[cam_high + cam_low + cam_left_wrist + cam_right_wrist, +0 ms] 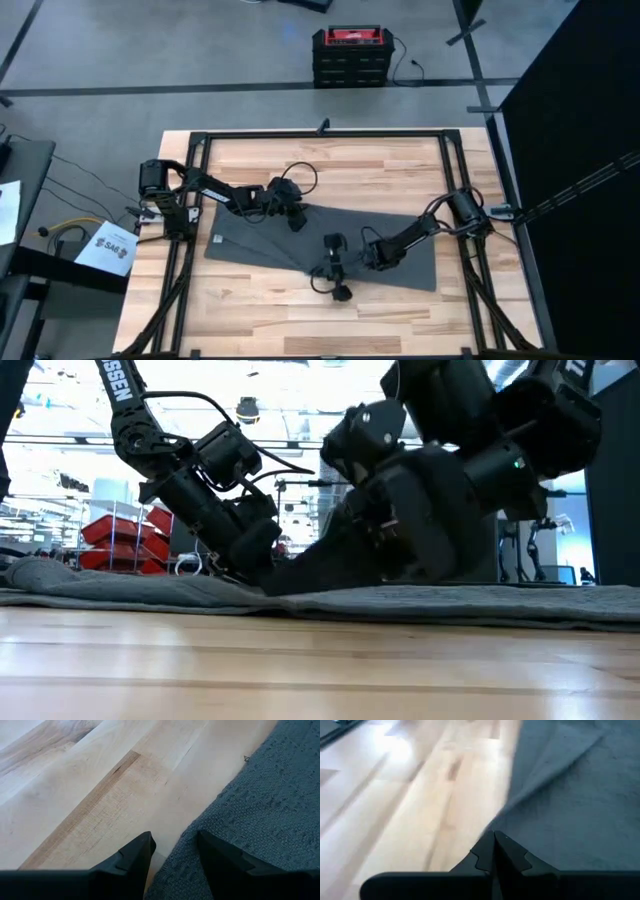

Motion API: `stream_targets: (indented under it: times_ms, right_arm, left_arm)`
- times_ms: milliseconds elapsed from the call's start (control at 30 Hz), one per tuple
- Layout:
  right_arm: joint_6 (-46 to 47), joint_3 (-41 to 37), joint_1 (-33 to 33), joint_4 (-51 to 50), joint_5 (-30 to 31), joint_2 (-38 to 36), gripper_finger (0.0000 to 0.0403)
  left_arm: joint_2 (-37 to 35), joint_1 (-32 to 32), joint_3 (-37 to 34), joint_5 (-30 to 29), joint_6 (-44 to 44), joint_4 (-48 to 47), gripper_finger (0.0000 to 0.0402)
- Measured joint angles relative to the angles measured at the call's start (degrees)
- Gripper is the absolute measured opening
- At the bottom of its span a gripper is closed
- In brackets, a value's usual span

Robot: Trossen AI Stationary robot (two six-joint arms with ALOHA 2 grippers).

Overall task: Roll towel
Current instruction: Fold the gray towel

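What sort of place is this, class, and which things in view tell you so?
Probably a robotics lab or workshop: two arms on a framed wooden table, a red case on a taped concrete floor, and shelving beyond the towel.

White capitals "SSEN", the tail of a longer word cut by the picture's edge, readable on the dark arm link [122, 390] in the low view. Dark print on the white paper sheet [107, 248] beside the table in the high view, too small to read. Small white tag [217, 239] on the towel's edge, unreadable.
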Motion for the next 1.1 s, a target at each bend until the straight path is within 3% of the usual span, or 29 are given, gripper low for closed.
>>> stream_targets:
  times_ms: [400,533,733,900,1100]
  right_arm:
    - [-4.5,-0.1,-3.7,-4.3,2.7,-3.9,0.0]
    - [-5.1,-0.1,-4.9,-5.1,2.8,-3.9,0.0]
    - [-7.7,-0.1,-7.4,-6.3,2.6,-5.1,0.0]
    - [-8.6,-0.2,-11.4,-11.8,2.6,-5.8,0.0]
    - [-10.5,-2.9,-15.3,-15.1,-0.5,-11.7,0.0]
  left_arm:
    - [-3.3,0.0,-0.4,0.2,0.6,-2.6,0.0153]
    - [-11.6,0.1,-1.0,-0.2,2.4,-11.6,0.0153]
    - [-29.3,-1.2,-0.7,-6.2,2.2,-26.5,0.0153]
    - [-40.5,-8.5,-0.7,-6.2,-3.2,-31.6,0.0153]
    - [-42.0,-24.7,-6.5,-6.5,-17.8,-31.3,0.0153]
